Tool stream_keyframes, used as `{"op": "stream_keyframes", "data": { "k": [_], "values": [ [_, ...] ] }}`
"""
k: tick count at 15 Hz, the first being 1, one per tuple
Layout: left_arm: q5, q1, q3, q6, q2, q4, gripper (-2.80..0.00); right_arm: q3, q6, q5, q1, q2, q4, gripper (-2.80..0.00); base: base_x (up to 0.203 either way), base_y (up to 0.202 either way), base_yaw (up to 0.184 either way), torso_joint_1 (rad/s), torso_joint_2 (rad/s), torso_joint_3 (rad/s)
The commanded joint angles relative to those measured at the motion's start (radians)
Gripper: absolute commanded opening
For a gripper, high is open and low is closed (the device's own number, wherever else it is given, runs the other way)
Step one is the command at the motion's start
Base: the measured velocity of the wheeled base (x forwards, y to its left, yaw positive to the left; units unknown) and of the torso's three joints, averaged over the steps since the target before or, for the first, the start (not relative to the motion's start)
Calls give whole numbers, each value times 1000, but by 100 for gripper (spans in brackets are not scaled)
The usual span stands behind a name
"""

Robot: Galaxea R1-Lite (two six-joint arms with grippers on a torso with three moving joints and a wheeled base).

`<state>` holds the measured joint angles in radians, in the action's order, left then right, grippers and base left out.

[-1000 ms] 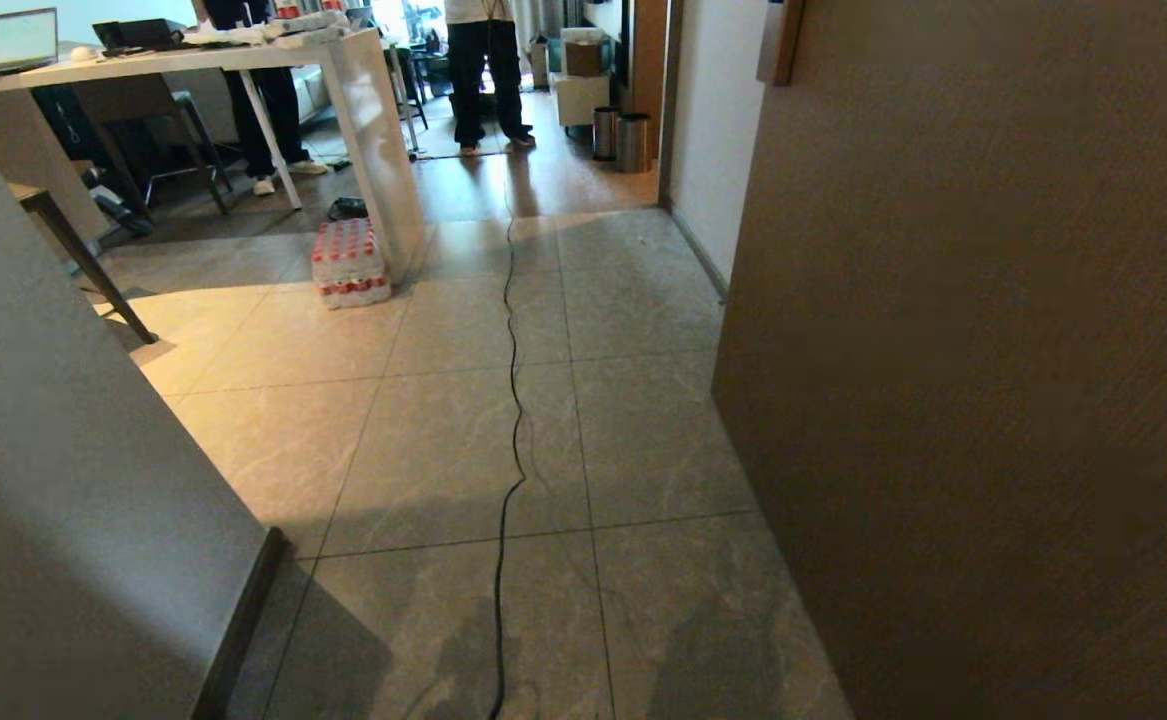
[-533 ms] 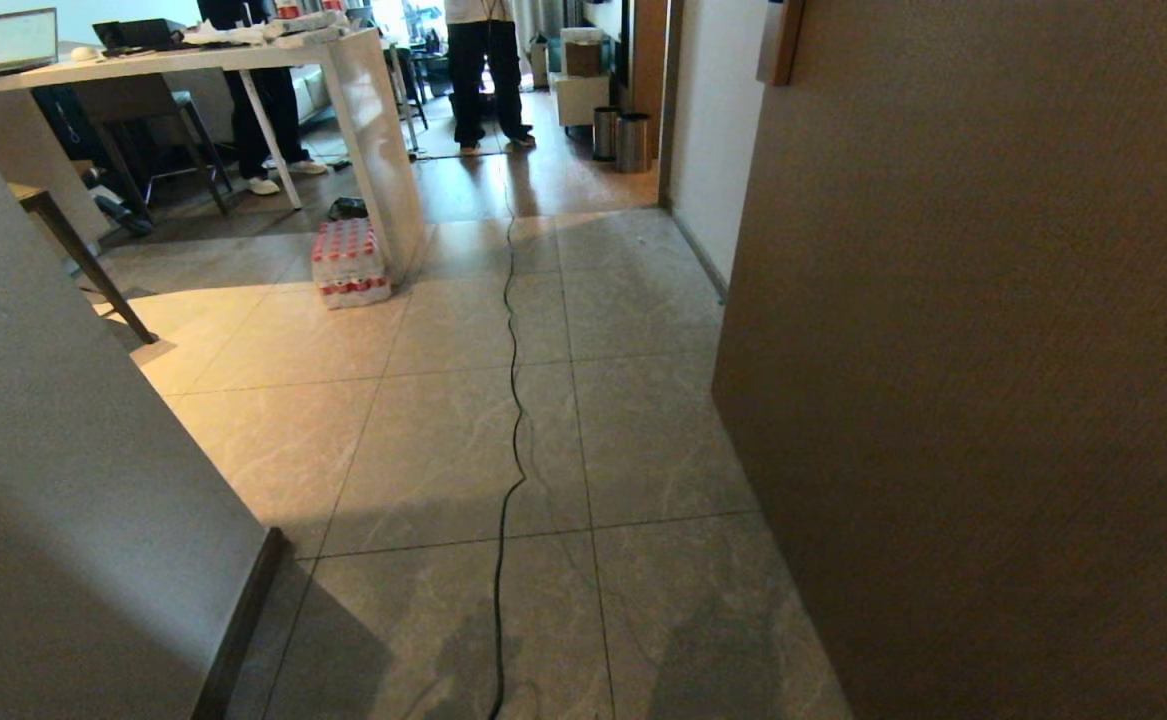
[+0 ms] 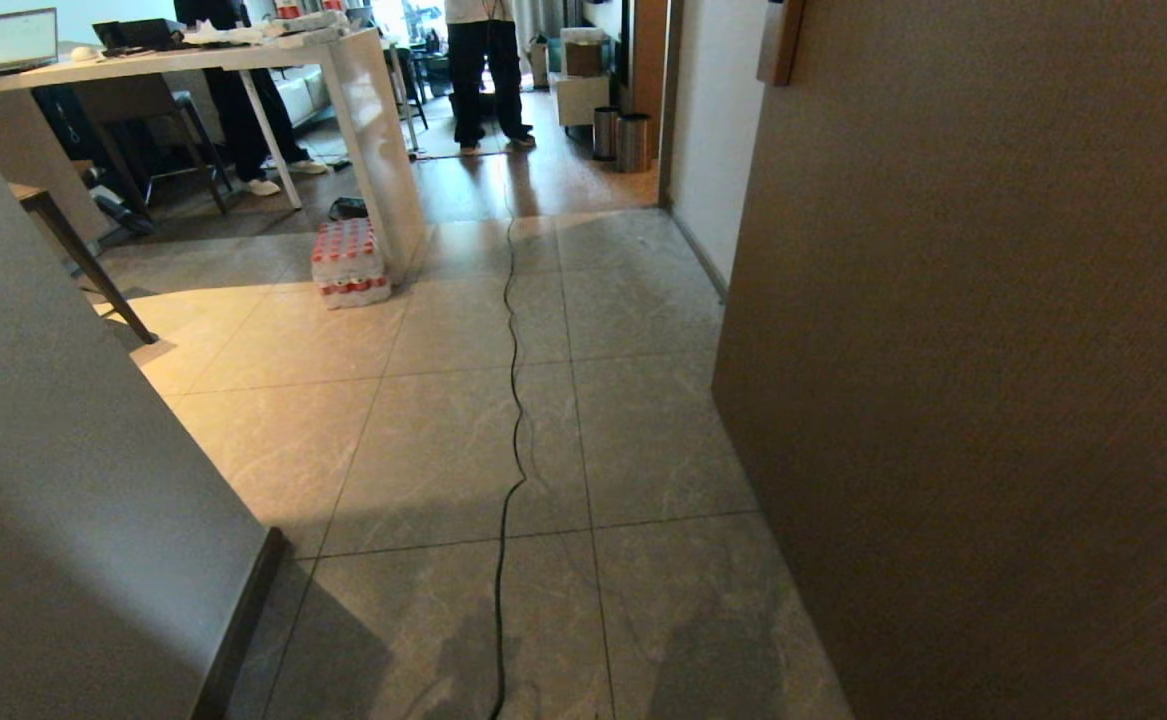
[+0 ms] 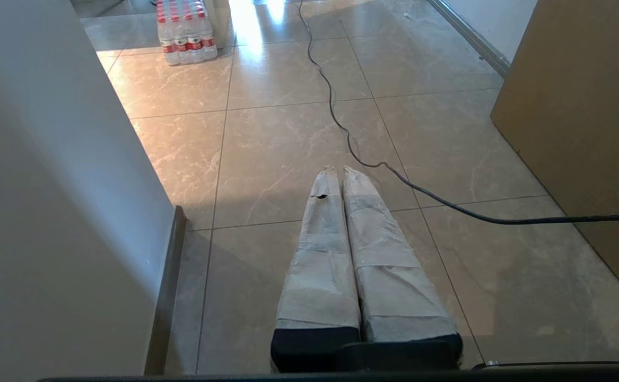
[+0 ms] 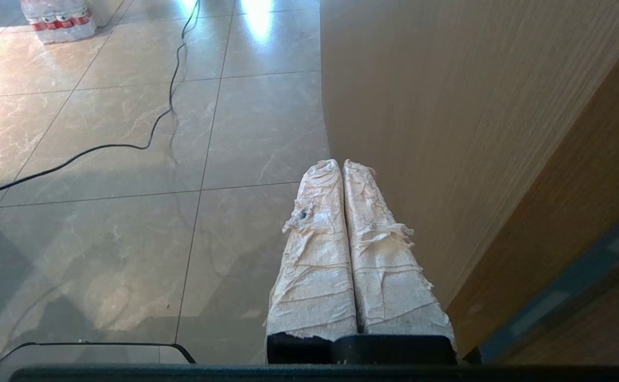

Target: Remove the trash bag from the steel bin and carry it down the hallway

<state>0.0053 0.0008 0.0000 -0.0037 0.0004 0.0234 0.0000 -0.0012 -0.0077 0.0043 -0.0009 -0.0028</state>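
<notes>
1. Trash bag: not visible in any view; judged thin and soft, light, easily torn, best gathered at its top edge.
2. Two small steel bins (image 3: pixel 623 140) stand far off in the upper middle of the head view, beside a doorway; no bag shows on either.
3. Left gripper (image 4: pixel 338 171) and right gripper (image 5: pixel 341 163) hang above the floor (image 3: pixel 443 450), padded jaws pressed together, holding nothing.
4. A black cable (image 3: pixel 513 400) runs along the tiled hallway; a pack of bottles (image 3: pixel 348 262) sits against a white surface (image 3: pixel 193 58); people's legs (image 3: pixel 488 80) show beyond.
</notes>
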Motion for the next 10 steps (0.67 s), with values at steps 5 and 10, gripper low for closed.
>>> {"op": "stream_keyframes", "data": {
  "k": [5,10],
  "values": [
    [1,0,11,-1,0,1,-280,0,0,0,0,1,-1,-280,0,0,0,0,0,0],
    [1,1,11,-1,0,1,-280,0,0,0,0,1,0,-280,0,0,0,0,0,0]
  ]
}}
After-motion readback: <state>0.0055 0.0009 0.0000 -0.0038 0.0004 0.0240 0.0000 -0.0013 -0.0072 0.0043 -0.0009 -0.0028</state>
